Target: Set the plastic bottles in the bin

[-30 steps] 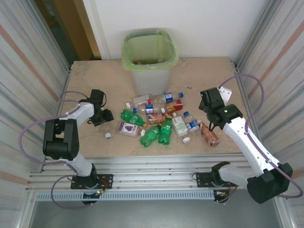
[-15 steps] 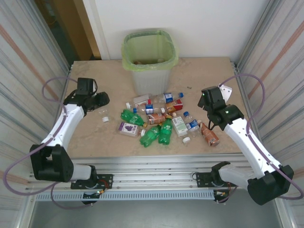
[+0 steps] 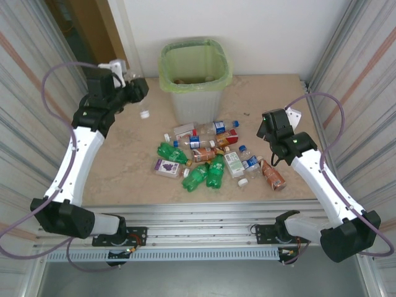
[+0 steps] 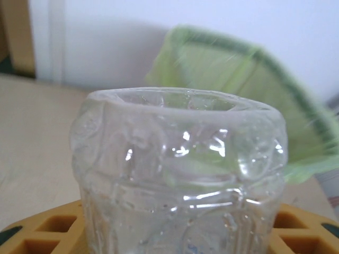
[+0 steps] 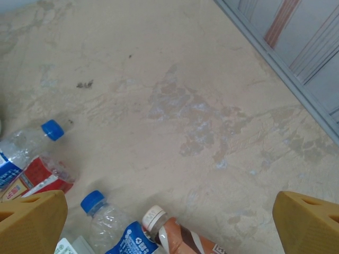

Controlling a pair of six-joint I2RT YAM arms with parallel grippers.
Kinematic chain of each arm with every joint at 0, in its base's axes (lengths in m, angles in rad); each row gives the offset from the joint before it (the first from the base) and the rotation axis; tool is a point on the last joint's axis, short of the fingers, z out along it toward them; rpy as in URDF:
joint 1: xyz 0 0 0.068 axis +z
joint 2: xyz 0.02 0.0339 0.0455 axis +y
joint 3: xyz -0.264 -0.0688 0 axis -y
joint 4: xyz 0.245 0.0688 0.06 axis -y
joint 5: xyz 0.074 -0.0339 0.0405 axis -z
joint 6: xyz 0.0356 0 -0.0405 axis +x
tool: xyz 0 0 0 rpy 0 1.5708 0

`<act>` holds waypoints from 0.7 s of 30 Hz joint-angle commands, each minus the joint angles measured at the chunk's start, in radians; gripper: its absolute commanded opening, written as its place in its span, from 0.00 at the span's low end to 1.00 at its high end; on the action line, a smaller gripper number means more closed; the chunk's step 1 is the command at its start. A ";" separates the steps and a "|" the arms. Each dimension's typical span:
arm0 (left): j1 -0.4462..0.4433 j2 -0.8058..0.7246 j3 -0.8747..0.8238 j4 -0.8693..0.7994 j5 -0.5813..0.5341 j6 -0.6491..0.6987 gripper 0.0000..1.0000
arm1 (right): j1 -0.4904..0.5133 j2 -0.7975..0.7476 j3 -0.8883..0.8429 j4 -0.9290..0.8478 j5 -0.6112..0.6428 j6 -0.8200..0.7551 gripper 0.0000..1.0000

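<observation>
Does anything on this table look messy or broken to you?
Yes. The plastic bottles are crushed and lie jumbled in a heap in front of the bin. A small white cap seems to lie loose at the heap's near edge.

clear bottle point(image 4: 180, 174) up close, cut off at the lower edge — the bin point(image 4: 249, 79) behind it just a green blur; brown bottle point(image 5: 183, 241) clipped at the edge too.

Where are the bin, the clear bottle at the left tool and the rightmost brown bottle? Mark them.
bin point(image 3: 197, 106): top view, front wall.
clear bottle point(image 4: 180, 174): left wrist view, crumpled body.
rightmost brown bottle point(image 3: 273, 176): top view, mid-body.
</observation>
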 commanded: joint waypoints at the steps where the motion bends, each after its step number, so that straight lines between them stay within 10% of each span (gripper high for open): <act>1: -0.026 0.067 0.115 0.131 0.040 0.042 0.43 | -0.006 -0.004 0.000 0.024 -0.033 0.009 0.98; 21: -0.114 0.660 0.775 0.285 0.170 0.023 0.41 | -0.048 -0.097 -0.066 -0.037 -0.117 0.072 0.98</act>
